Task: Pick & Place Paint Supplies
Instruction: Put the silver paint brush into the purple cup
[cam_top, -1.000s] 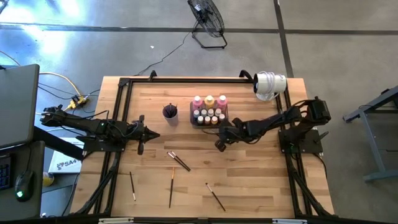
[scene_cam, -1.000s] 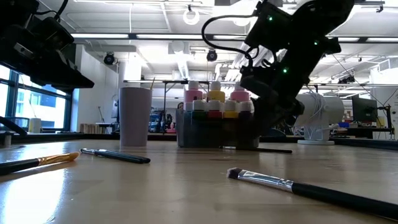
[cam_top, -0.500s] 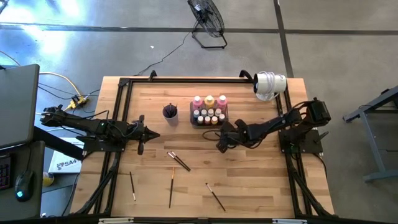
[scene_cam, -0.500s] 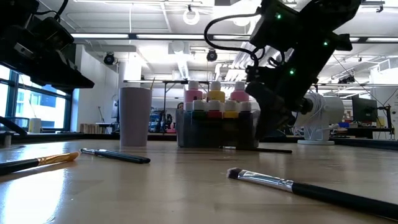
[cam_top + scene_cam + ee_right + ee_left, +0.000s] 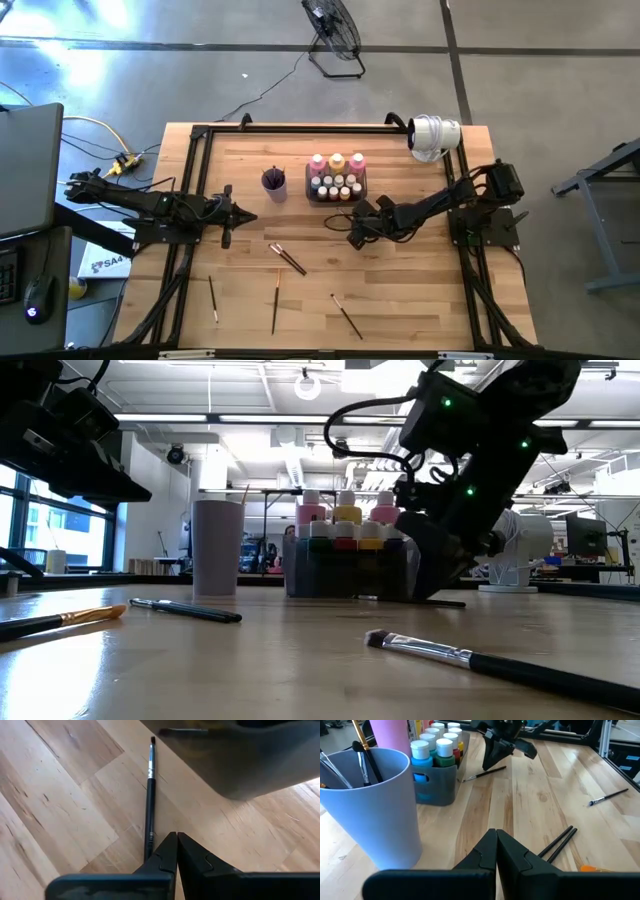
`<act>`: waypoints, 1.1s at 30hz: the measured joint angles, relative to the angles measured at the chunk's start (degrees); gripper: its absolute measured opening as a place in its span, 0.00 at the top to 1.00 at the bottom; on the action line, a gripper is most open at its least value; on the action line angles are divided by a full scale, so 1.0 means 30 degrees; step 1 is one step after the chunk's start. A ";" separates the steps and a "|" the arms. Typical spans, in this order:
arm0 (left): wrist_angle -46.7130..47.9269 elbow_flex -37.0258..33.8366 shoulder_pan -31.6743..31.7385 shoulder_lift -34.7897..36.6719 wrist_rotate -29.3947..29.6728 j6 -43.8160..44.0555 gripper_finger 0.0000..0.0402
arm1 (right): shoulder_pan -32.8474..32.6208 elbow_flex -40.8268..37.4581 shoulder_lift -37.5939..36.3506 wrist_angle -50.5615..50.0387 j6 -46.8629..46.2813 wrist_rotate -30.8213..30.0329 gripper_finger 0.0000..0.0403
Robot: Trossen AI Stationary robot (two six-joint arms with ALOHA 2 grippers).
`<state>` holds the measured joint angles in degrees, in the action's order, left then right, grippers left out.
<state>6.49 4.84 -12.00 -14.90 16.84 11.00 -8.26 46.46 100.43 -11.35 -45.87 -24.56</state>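
The right gripper (image 5: pixel 354 232) has dropped lower and drawn back a little from the tray (image 5: pixel 312 195) over the last second, and now sits just above the wood with its fingers pinched together on nothing. Right ahead of its tips lies a dark-handled paintbrush (image 5: pixel 149 790) — apparently the 1 it is lining up on, though the jaws would have to open first. The paint bottles (image 5: pixel 337 175) stand in the tray just beyond the gripper, with the purple cup (image 5: pixel 273 180) farther over, already holding brushes. The tray wall is the tight edge here; toward the table's near side the wood is open apart from 5 loose brushes (image 5: pixel 287 258) well apart from the gripper. The left gripper (image 5: pixel 241 217) waits clenched and empty, near the cup.
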 joint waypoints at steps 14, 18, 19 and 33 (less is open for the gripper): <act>-0.0019 0.0000 0.0003 0.0005 0.0000 0.0000 1.00 | -0.2120 -0.0007 -0.0081 0.1408 0.0201 0.2264 0.99; -0.0026 0.0000 0.0003 0.0007 0.0000 0.0000 1.00 | -0.2442 -0.0022 -0.0067 0.3250 0.0204 0.2798 0.99; -0.0026 0.0000 0.0002 0.0002 0.0000 0.0000 1.00 | -0.2451 -0.0022 -0.0067 0.3795 0.0204 0.2732 0.99; -0.0038 0.0000 0.0000 0.0007 0.0007 -0.0007 1.00 | -0.1330 -0.0015 -0.0067 0.8502 -0.1406 0.0936 0.99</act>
<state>6.38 4.84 -12.00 -14.87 16.86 10.98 -12.26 46.41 100.22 14.15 -50.09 -21.75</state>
